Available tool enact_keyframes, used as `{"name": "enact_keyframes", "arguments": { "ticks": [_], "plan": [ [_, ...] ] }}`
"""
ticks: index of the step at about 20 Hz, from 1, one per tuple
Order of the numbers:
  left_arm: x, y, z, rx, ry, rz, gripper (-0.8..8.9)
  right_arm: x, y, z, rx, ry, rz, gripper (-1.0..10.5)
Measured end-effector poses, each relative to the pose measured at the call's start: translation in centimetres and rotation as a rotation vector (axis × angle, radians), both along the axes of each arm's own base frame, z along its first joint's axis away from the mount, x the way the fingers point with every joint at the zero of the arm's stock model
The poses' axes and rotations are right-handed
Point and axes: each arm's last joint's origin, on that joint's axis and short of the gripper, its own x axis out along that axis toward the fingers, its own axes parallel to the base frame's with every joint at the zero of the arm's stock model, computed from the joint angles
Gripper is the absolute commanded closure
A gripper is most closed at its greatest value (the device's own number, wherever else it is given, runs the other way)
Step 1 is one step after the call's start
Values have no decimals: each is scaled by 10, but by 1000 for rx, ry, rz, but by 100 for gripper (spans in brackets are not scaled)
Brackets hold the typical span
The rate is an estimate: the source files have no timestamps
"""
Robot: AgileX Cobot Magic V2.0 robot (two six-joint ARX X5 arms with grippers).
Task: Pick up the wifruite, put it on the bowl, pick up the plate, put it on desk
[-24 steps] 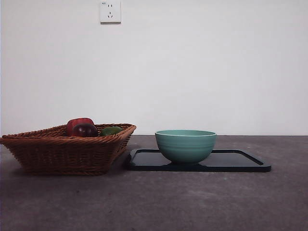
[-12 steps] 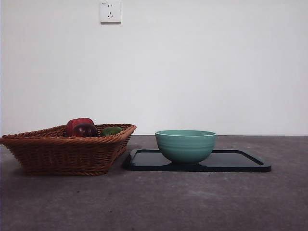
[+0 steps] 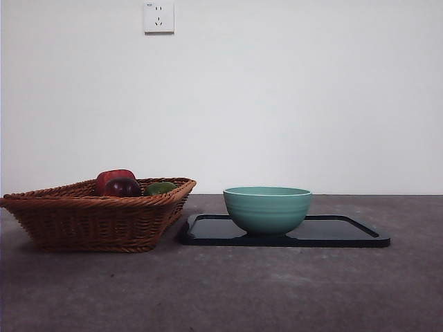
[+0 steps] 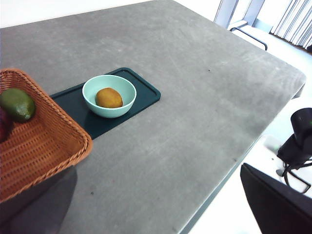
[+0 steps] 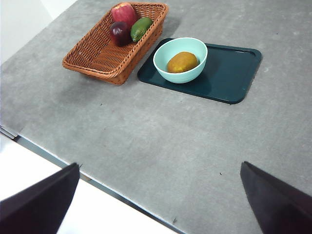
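Your wifruite [image 5: 182, 62] already sits in the mint bowl [image 5: 165, 58] on the dark tray [image 5: 234, 73], well ahead of both empty, wide-open grippers; lift that tray carelessly and the bowl may slide off onto the desk [image 5: 195, 141]

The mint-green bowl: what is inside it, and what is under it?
Inside the bowl lies one orange-yellow fruit, alone. The bowl stands on a dark tray on the desk. The front view hides the fruit behind the bowl's wall; the tray under the bowl is in plain view.

Dark rectangular tray [image 3: 346, 235]: showing no shift
Brown wicker basket [image 3: 97, 218]: sitting unchanged
Front view: nothing moving
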Motion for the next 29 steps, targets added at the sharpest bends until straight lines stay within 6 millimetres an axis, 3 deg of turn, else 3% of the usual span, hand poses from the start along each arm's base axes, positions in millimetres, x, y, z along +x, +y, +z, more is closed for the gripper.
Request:
{"name": "enact_keyframes", "arguments": {
  "ticks": [5,11,18,25,29],
  "plan": [
    [8,-15,7,-48,-14,5,220,0,0,0,0,0,-1,356],
    [44,-80,21,75,83,28,220,0,0,1,5,-11,0,356],
    [125,-171,39,298,221,133,220,2,1,4,24,-37,-2,356],
    [211,-242,18,455,307,142,220,2,1,4,28,-35,-5,356],
    [254,-262,1,440,357,134,220,2,1,4,28,-34,-5,356]
  ]
}}
